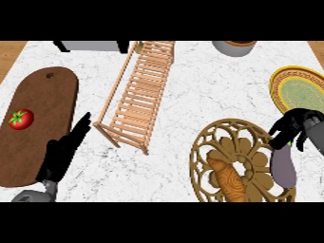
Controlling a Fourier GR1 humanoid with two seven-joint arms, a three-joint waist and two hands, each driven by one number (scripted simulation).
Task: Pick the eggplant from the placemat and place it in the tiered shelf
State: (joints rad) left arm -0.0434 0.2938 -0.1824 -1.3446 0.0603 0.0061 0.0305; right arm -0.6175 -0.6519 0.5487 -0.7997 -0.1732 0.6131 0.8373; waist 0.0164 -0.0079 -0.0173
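Gripping one eggplant [284, 167], seemingly, right hand [295, 126]; one tomato [21, 119] apart.

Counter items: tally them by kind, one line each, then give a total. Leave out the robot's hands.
Produce: 2, tomato and eggplant
Bread: 1, croissant
Boards and mats: 2, cutting board and placemat
Plates: 1, yellow plate
Shelves: 1, tiered shelf
Part-seen items at the far edge: 2, grey box and grey pot
Total: 9

White marbled stone counter [192, 90]; slatted pale wood shelf [139, 92]; dark matt wooden board [31, 123]; placemat [227, 163] perhaps carved wood.
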